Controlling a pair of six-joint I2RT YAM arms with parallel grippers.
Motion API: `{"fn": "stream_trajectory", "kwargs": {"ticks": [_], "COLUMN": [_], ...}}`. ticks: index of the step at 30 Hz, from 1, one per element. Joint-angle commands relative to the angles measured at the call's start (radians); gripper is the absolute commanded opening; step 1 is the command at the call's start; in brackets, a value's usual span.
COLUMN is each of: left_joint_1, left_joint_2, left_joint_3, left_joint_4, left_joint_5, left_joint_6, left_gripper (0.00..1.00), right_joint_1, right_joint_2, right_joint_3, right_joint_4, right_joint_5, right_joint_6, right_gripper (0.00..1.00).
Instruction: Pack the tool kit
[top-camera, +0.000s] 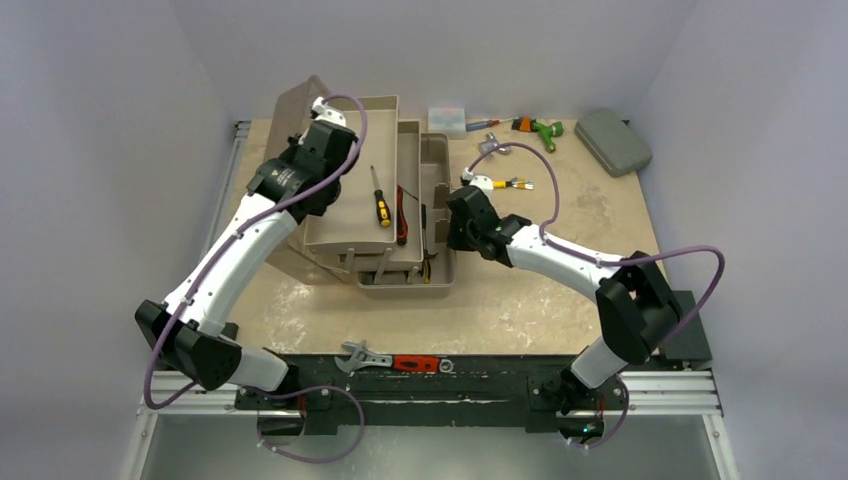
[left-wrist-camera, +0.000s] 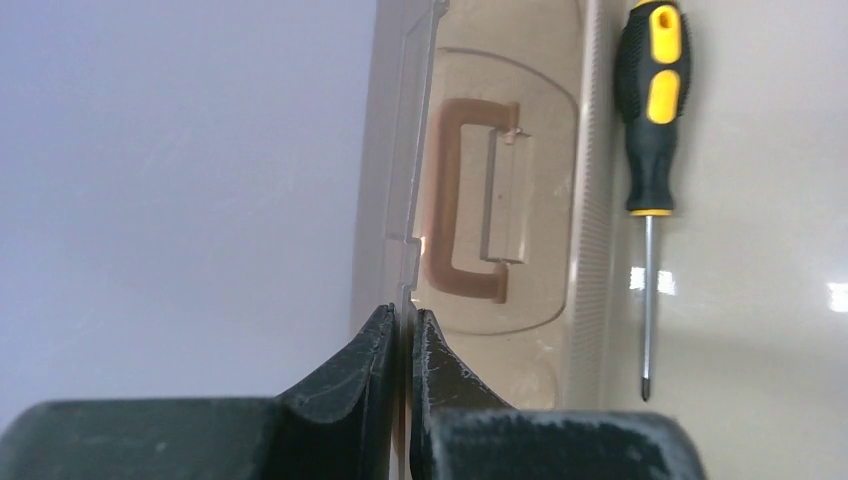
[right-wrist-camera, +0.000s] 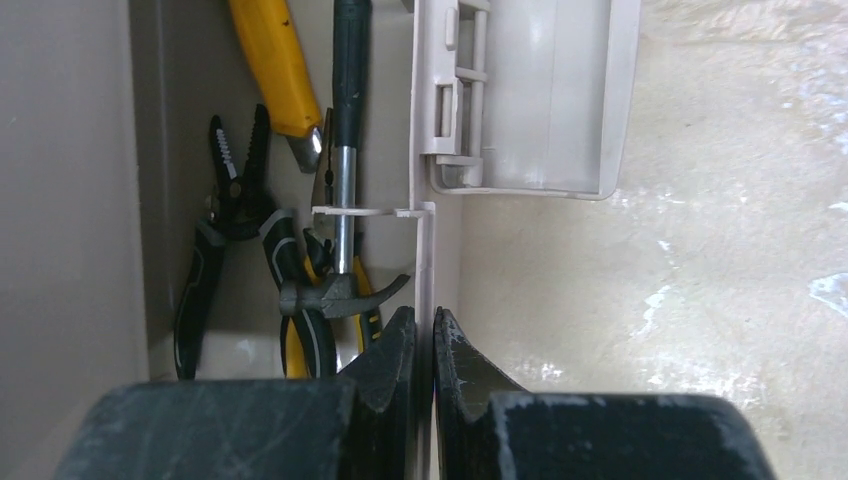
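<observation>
Desk (top-camera: 520, 300): pale scuffed top, carrying everything below
Toolbox (top-camera: 345, 215): beige-tan, left of centre on the desk, trays folded out in steps, far end near the back edge
Lid (left-wrist-camera: 480, 60): translucent brownish panel, swung up on the toolbox's left side; the handle (left-wrist-camera: 455, 200) shows through it
Left hand (left-wrist-camera: 402, 325): fingers pressed together on the lid's thin edge
Right hand (right-wrist-camera: 424, 330): fingers clamped on the toolbox's right-hand wall, beside the bottom compartment
Grey-green case (top-camera: 613, 141): far right corner of the desk, well apart from the toolbox
Clear box (top-camera: 447, 120): just behind the toolbox's far right corner
Hammer (right-wrist-camera: 345, 200): in the bottom compartment, head towards the right hand, beside pliers (right-wrist-camera: 290, 300) and a yellow knife (right-wrist-camera: 275, 60)
Screwdriver (top-camera: 381, 197): black and yellow, lying flat in the upper tray
Wrench (top-camera: 362, 356): on the near rail between the arm bases
</observation>
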Motion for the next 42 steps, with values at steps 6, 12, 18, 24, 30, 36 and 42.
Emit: {"fn": "stream_trajectory", "kwargs": {"ticks": [6, 12, 18, 24, 30, 36, 42], "left_joint_1": [-0.237, -0.330, -0.401, -0.460, -0.476, -0.464, -0.410], "left_joint_2": [0.073, 0.146, 0.254, 0.360, 0.349, 0.282, 0.233], "left_joint_3": [0.140, 0.162, 0.304, 0.414, 0.421, 0.367, 0.314], "left_joint_4": [0.137, 0.193, -0.028, -0.245, -0.231, -0.137, -0.091], "left_joint_5": [-0.383, -0.467, -0.423, -0.340, -0.075, 0.170, 0.351], "left_joint_6": [0.169, 0.231, 0.041, -0.199, -0.310, -0.364, -0.413], "left_gripper": [0.00, 0.00, 0.00, 0.11, 0.28, 0.44, 0.45], "right_joint_1": [0.055, 0.052, 0.024, -0.052, -0.141, -0.150, -0.159], "right_joint_2": [-0.022, -0.123, -0.277, -0.483, -0.620, -0.626, -0.609], "right_joint_3": [0.064, 0.066, -0.004, -0.124, -0.166, -0.132, -0.121], "right_joint_4": [0.038, -0.012, -0.014, -0.024, -0.051, -0.090, -0.109], "right_joint_5": [-0.032, 0.031, 0.054, 0.120, 0.131, 0.145, 0.110], "right_joint_6": [0.032, -0.011, -0.021, -0.021, -0.048, -0.058, -0.044], "right_gripper": [0.17, 0.40, 0.56, 0.73, 0.83, 0.85, 0.85]}}
